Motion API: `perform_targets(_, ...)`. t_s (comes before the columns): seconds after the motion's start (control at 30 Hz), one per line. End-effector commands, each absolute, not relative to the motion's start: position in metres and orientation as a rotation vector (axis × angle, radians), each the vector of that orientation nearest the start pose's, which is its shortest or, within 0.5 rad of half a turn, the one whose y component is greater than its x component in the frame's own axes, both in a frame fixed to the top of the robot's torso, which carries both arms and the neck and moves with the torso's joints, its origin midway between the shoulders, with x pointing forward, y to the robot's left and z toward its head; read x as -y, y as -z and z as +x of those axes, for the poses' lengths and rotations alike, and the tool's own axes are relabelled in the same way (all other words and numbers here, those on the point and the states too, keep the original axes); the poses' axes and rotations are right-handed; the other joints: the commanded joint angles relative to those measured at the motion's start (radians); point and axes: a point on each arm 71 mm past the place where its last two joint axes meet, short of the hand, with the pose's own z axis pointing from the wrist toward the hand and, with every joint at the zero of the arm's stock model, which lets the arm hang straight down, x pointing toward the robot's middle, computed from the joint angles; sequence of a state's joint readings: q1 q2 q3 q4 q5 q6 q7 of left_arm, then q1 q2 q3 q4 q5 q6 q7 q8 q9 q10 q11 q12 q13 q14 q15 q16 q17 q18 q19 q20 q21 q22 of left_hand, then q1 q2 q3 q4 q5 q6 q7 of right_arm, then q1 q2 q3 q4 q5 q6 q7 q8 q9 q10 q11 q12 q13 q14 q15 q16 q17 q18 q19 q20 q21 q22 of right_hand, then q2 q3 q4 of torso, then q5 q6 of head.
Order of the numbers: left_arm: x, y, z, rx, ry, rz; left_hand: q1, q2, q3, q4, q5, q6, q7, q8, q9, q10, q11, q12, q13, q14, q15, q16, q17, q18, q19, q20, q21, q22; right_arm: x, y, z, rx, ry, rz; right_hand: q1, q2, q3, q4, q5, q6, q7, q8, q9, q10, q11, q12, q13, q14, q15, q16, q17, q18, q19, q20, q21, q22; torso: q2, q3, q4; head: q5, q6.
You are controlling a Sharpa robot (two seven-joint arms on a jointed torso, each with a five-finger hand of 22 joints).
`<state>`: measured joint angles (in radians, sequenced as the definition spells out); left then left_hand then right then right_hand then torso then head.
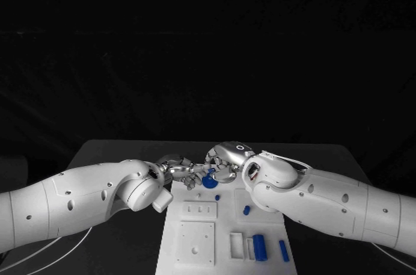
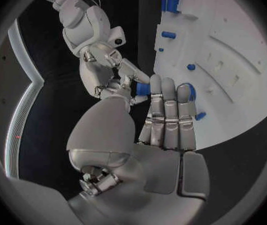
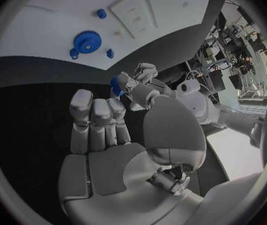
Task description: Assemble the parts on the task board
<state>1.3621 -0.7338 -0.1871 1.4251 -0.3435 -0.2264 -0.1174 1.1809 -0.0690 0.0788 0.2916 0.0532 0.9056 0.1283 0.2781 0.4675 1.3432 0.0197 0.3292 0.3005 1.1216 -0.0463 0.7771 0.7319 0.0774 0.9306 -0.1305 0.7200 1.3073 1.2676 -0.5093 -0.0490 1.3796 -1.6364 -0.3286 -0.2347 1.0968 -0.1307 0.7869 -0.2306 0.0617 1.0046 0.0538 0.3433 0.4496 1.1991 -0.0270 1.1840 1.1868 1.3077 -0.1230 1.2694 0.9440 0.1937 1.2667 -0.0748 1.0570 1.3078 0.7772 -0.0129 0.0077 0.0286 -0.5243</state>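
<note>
I can read no text, label, brand, number or sign anywhere here: not on the task board, the blue parts, the arms or either hand.

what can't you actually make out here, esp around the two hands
- Head view: which hand holds the blue part; left hand and right hand crowd it.
- Left wrist view: the part's shape, covered by fingers.
- Right wrist view: the same part, partly hidden by the right thumb.
- Head view: the task board, near end cut by the bottom edge.
</note>
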Motion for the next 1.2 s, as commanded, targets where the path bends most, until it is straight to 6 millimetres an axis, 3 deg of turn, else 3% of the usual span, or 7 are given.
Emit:
perform_targets(0.03,-0.180,0.184,0.510,-1.965,1.097,-0.853,0.008,0.006,-0.005,-0.003,-0.004,0.007,0.001,0.005,-0.002,-0.007,0.001,0.000,0.002,-0.005,0.001,-0.002,-0.002,0.002,-0.009,-0.013,0.004,0.016,0.067,0.155,0.505,-1.528,-0.621,-0.370,-0.002,-0.006,0.007,-0.002,-0.004,0.044,0.033,0.008,0.025,0.007,0.002,0.004,0.000,0.000,-0.008,-0.005,0.001,0.068,0.005,-0.001,0.002,0.011,0.000,0.0007,0.0004,-0.001,0.000)
perform_targets(0.77,-0.176,0.184,0.510,-1.976,1.105,-0.854,0.058,0.033,-0.028,-0.005,-0.004,0.013,0.000,0.005,-0.006,-0.011,0.000,0.004,0.016,-0.005,0.001,0.004,-0.008,0.004,-0.013,-0.012,0.013,0.014,0.050,0.162,0.499,-1.544,-0.644,-0.399,-0.002,-0.007,0.010,-0.002,-0.003,0.044,0.033,0.008,0.025,0.008,0.002,0.004,-0.001,0.001,-0.008,-0.005,0.000,0.068,0.006,-0.001,0.002,0.010,0.000,-0.0007,0.0009,-0.001,-0.002)
perform_targets(1.0,-0.175,0.184,0.509,-1.973,1.112,-0.855,0.118,0.061,-0.039,-0.011,-0.004,0.022,-0.003,0.008,-0.008,-0.010,-0.002,0.006,0.025,-0.003,-0.001,0.011,-0.011,0.005,-0.015,-0.013,0.018,0.013,0.051,0.166,0.499,-1.556,-0.635,-0.402,-0.003,-0.007,0.011,-0.002,-0.002,0.044,0.033,0.007,0.025,0.008,0.002,0.004,0.000,0.001,-0.008,-0.005,0.000,0.068,0.006,-0.001,0.002,0.010,0.000,-0.0010,0.0009,-0.001,-0.005)
perform_targets(1.2,-0.177,0.184,0.509,-1.966,1.117,-0.862,0.199,0.102,-0.058,-0.013,-0.003,0.033,-0.005,0.011,-0.011,-0.008,-0.004,0.007,0.033,-0.002,-0.002,0.020,-0.014,0.001,-0.019,-0.013,0.023,0.010,0.052,0.168,0.500,-1.566,-0.627,-0.406,-0.003,-0.007,0.011,-0.002,-0.002,0.044,0.033,0.007,0.025,0.007,0.002,0.003,-0.001,0.001,-0.008,-0.005,0.000,0.068,0.006,-0.001,0.002,0.010,0.000,-0.0011,0.0001,-0.001,-0.007)
